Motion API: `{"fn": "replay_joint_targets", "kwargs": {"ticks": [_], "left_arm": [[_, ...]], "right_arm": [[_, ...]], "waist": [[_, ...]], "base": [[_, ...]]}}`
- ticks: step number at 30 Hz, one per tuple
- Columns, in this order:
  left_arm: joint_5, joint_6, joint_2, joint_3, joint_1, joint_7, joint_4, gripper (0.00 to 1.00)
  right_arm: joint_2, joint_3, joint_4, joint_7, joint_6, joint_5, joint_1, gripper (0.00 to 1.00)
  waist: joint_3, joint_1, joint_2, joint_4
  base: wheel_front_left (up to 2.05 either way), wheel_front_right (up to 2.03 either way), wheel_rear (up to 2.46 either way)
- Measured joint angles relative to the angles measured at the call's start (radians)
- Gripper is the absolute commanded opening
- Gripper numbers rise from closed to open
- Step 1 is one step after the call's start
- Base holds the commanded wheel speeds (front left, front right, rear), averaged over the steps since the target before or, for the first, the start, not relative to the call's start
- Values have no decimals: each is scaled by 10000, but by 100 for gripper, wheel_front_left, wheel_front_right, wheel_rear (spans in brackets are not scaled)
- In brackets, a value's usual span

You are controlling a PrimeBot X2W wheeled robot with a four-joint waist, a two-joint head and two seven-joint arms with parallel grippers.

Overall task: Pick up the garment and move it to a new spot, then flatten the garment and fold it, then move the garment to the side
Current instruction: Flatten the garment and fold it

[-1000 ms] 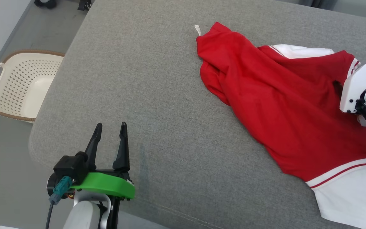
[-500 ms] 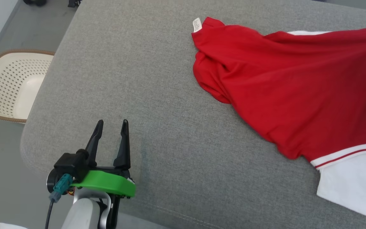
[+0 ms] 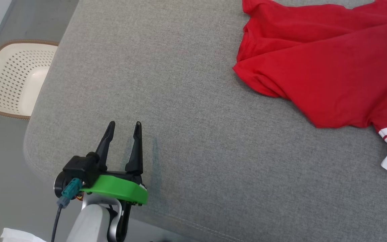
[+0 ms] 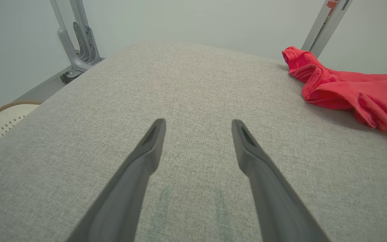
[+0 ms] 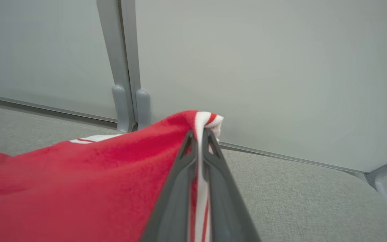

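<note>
- Grey padded surface (image 3: pixel 180 101): carries the garment; L arm sits over its near-L corner.
- Garment (image 3: pixel 314 60), red w/ white trim: on the far-R part of the surface. Long axis runs approx L-R across head view, bunched red end toward L, white panel at R edge.
- Basket (image 3: pixel 12 80): cream, perforated, on the floor off the surface's L side.
- L gripper (image 3: pixel 125 123): fingers spread wide, nothing held, well apart from garment.
- R gripper (image 5: pixel 199 132): clenched on the garment's white-red striped edge, which is raised in a peak.
- R wrist view gives that pinch; head view gives overall lie.
</note>
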Motion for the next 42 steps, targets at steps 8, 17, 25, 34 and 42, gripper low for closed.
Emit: {"fn": "replay_joint_targets", "kwargs": {"ticks": [8, 17, 25, 34, 42], "left_arm": [[196, -42, 0, 104, 33, 0, 284, 100], [268, -81, 148, 376, 471, 0, 525, 100], [232, -48, 316, 616, 1039, 2, 546, 100], [159, -54, 293, 539, 1151, 0, 543, 100], [-132, -130, 234, 249, 1035, 554, 947, 100]], "right_arm": [[1413, -514, 50, -594, 0, -458, 850, 100], [3003, -318, -2351, -805, -2, -21, 2684, 100], [3674, -378, -5785, -813, -2, 782, 5966, 100], [4314, -1492, -8437, -813, -6, 1379, 8912, 100], [4736, -1962, -9145, -813, -6, 1087, 9521, 100]], "waist": [[-582, 0, 0, -292], [-1677, 0, 0, -1319], [-2653, 0, 0, -2429], [-3264, 0, 1, -3619], [-3343, 0, 0, -4261]], "base": [[0, 0, 0], [0, 0, 0], [0, 0, 0], [0, 0, 0], [0, 0, 0]]}}
